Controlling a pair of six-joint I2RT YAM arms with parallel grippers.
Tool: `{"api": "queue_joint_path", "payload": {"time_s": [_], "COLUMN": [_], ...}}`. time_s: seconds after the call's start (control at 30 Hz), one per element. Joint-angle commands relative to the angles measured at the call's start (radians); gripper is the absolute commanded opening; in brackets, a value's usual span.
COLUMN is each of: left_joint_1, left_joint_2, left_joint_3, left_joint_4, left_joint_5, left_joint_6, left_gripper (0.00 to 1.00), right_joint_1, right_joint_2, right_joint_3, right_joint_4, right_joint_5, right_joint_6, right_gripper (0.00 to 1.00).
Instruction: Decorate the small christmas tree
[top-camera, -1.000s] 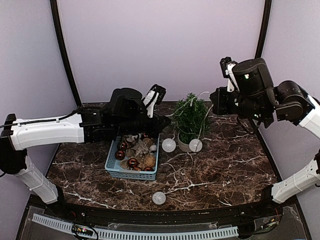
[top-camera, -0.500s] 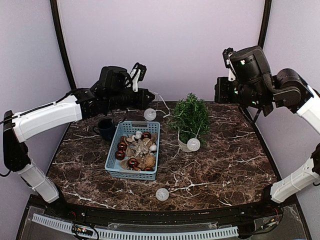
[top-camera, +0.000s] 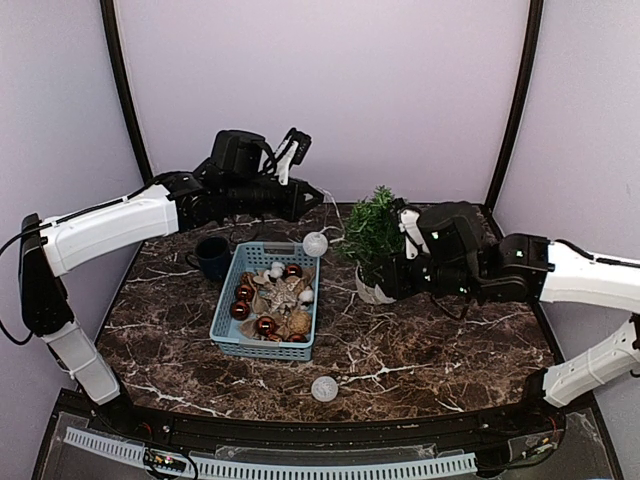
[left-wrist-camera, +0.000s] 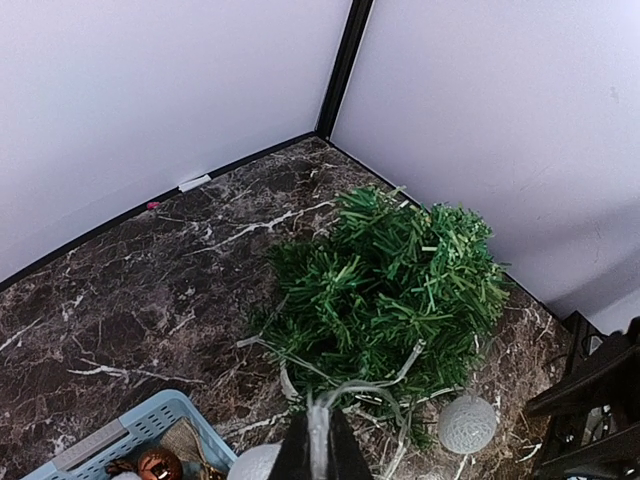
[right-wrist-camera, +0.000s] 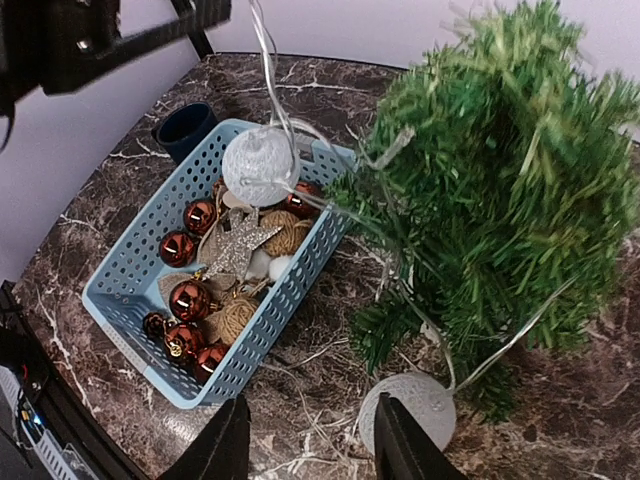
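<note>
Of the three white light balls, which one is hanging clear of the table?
The ball dangling from the wire held by the left gripper, above the blue basket. The second ball lies beside the tree; the third ball near the front edge.

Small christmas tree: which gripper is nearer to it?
Right. The right gripper is in the air in front of the small christmas tree; the left gripper is raised to its left, above the far end of the blue basket, pinching the light string.

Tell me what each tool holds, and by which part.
The left tool pinches the light string by its wire, above a hanging white ball. The right tool is open, holding nothing.
</note>
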Motion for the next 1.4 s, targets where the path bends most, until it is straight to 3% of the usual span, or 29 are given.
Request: {"api": "queue_joint_path", "payload": {"time_s": [0.0, 0.1, 0.23, 0.57, 0.77, 1.13, 1.37], "left_joint_1": [0.001, 0.001, 0.003, 0.003, 0.003, 0.002, 0.004], "left_joint_2": [-0.032, -0.04, -0.042, -0.042, -0.036, -0.029, -0.02], "left_joint_3": [0.027, 0.016, 0.013, 0.009, 0.01, 0.015, 0.022], "left_joint_4": [-0.014, -0.016, -0.024, -0.024, -0.024, -0.027, -0.035], "left_joint_5": [0.024, 0.025, 0.03, 0.029, 0.041, 0.046, 0.047], "left_joint_6": [0.019, 0.019, 0.019, 0.005, 0.003, 0.003, 0.003], "left_gripper": [0.0, 0.0, 0.0, 0.0, 0.0, 0.0, 0.0], "right_joint_1": [0.006, 0.006, -0.021, -0.194, -0.264, -0.31, -0.311], "right_joint_2": [-0.051, -0.141, -0.211, -0.112, 0.024, 0.191, 0.284], "right_joint_3": [-0.196, -0.38, -0.564, -0.831, -0.826, -0.729, -0.674], "right_joint_4": [0.321, 0.532, 0.651, 0.964, 1.088, 1.158, 1.177], "right_joint_5": [-0.054, -0.055, -0.043, -0.196, -0.299, -0.368, -0.428], "right_joint_6": [0.091, 0.146, 0.19, 0.265, 0.228, 0.118, 0.08], "right_gripper": [0.5, 0.56, 0.6, 0.59, 0.6, 0.65, 0.48]}}
